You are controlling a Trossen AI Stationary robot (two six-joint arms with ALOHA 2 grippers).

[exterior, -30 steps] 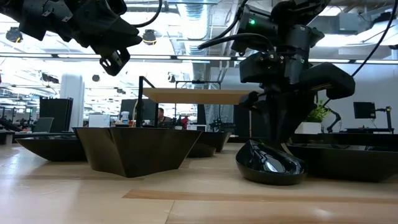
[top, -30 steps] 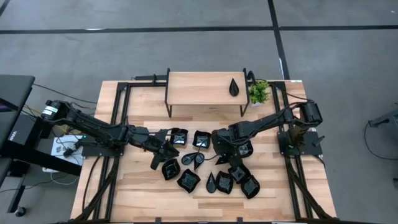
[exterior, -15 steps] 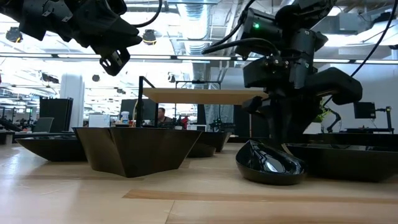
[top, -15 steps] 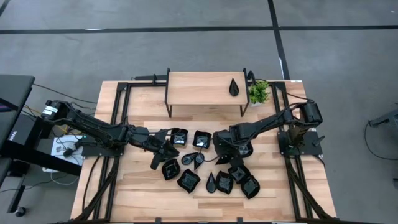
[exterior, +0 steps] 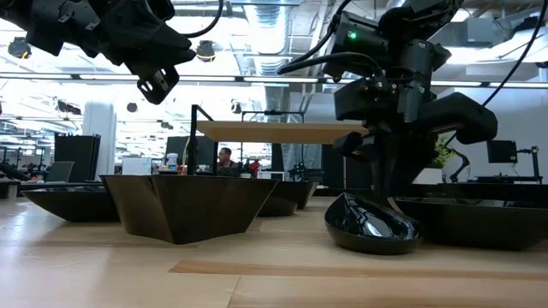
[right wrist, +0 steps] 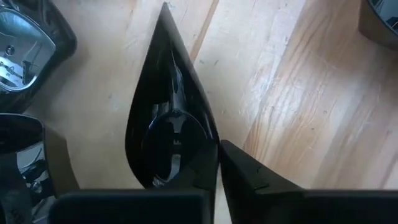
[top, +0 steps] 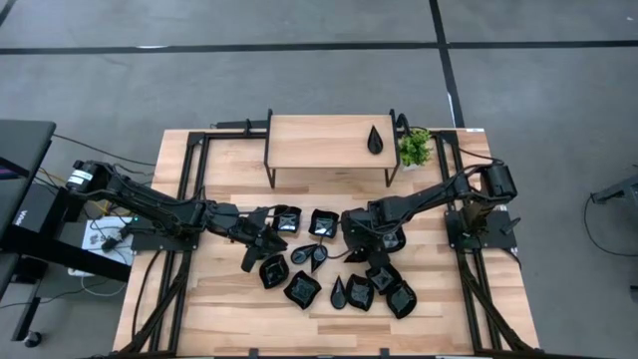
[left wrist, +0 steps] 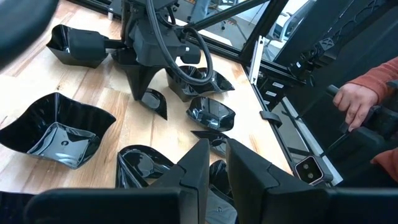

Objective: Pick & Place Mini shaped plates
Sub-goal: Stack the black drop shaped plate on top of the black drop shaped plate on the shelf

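Several small glossy black plates (top: 304, 287) lie on the table's middle, and one teardrop plate (top: 376, 139) rests on the wooden shelf (top: 319, 140) at the back. My right gripper (top: 351, 239) points down among them and is shut on a teardrop plate (right wrist: 168, 118), which also shows in the left wrist view (left wrist: 157, 102). My left gripper (left wrist: 214, 168) is slightly open and empty. It hangs above the plates on the left (top: 257, 242). My right gripper pinches the teardrop plate's side rim (right wrist: 211, 146) near its rounded end, one finger (right wrist: 202, 171) inside the bowl and one (right wrist: 245, 177) outside. The fingers come from above, pointing down. The plate rests on the table with its pointed end away from the fingers.
A small green potted plant (top: 415, 148) stands beside the shelf at the back right. Black frame rails (top: 189, 170) run along both table sides. A person's hand in an orange sleeve (left wrist: 357, 99) shows beyond the table's front edge.
My right gripper has shifted a little toward the table's right edge and slightly down, then kept still over the teardrop plate.
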